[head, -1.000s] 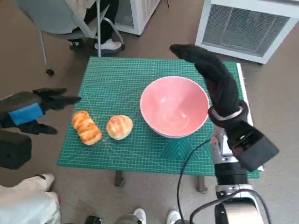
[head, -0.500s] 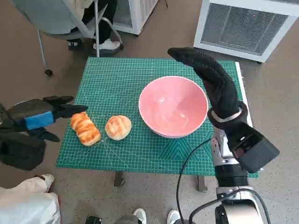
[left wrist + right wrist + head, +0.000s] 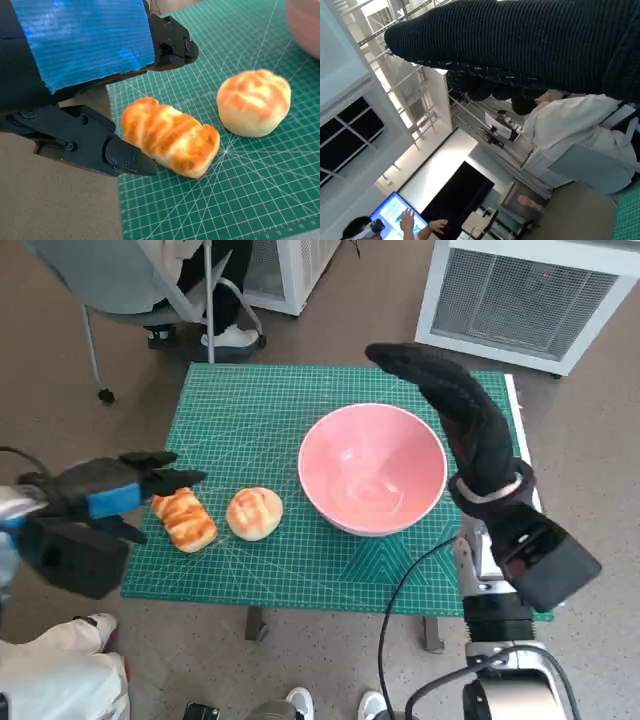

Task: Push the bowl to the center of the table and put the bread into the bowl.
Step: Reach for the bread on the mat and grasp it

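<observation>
A pink bowl (image 3: 372, 467) stands right of the middle of the green cutting mat (image 3: 260, 410). A long striped bread roll (image 3: 184, 519) (image 3: 170, 136) and a round bun (image 3: 254, 513) (image 3: 254, 102) lie side by side near the mat's front left. My left hand (image 3: 110, 490) (image 3: 85, 65) hovers at the mat's left edge, fingers spread to either side of the long roll, holding nothing. My right hand (image 3: 445, 405) stands raised beside the bowl's right rim with its fingers stretched out flat and empty.
A person sits on a wheeled chair (image 3: 130, 290) beyond the table's far left corner. White cabinets (image 3: 530, 295) stand behind the table. A black cable (image 3: 395, 600) hangs past the front right edge. In the right wrist view, a seated person (image 3: 560, 125) and a screen (image 3: 395, 215) show.
My left hand has come down at the mat's left edge, its fingers now over the long roll. The right hand, bowl and breads have stayed about where they were.
</observation>
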`<state>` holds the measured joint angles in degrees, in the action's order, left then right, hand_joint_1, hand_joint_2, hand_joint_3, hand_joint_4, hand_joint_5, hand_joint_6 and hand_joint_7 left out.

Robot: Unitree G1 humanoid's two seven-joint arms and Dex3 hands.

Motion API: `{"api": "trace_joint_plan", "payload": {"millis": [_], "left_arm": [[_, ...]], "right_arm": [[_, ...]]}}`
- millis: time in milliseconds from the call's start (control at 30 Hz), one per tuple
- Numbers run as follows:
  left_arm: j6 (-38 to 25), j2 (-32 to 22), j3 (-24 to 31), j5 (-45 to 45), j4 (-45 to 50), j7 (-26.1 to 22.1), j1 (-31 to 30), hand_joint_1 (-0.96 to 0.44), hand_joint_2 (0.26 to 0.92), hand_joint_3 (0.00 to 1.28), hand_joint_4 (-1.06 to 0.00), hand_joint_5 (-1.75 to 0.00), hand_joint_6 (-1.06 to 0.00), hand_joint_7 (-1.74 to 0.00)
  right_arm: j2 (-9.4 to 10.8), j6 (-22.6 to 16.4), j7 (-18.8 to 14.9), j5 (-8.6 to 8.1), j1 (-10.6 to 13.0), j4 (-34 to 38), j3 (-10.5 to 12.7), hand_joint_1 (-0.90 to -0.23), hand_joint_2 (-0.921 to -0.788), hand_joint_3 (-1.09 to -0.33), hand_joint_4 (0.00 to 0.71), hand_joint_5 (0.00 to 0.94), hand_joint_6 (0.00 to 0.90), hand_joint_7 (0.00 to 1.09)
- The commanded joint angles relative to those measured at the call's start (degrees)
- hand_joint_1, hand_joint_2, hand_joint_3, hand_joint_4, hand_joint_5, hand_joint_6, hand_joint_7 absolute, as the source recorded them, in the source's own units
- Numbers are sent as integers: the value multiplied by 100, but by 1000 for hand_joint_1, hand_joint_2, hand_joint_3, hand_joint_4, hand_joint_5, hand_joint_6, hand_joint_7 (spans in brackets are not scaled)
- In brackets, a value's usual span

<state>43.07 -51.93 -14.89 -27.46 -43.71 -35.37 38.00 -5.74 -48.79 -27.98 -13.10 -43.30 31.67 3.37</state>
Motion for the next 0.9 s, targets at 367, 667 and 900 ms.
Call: {"api": "trace_joint_plan", "payload": {"millis": [367, 667, 900], "left_arm": [[-272, 552, -502, -495, -936, 396, 414, -3, 847, 22, -242, -30, -287, -28], [-366, 809, -855, -786, -1519, 672, 588, -17, 911, 30, -493, -39, -519, -74], [-474, 875, -1184, -1162, -1901, 1179, 736, -94, 920, 180, -568, -674, -545, -1056]], "right_arm": [[-65, -18, 50, 81, 198, 92, 16, -609, -921, -799, 309, 46, -1, 775], [-105, -31, 53, 69, 235, 61, 20, -622, -921, -796, 307, 53, -1, 749], [-131, -18, 46, 50, 269, 12, 31, -625, -921, -797, 306, 57, -1, 741]]}}
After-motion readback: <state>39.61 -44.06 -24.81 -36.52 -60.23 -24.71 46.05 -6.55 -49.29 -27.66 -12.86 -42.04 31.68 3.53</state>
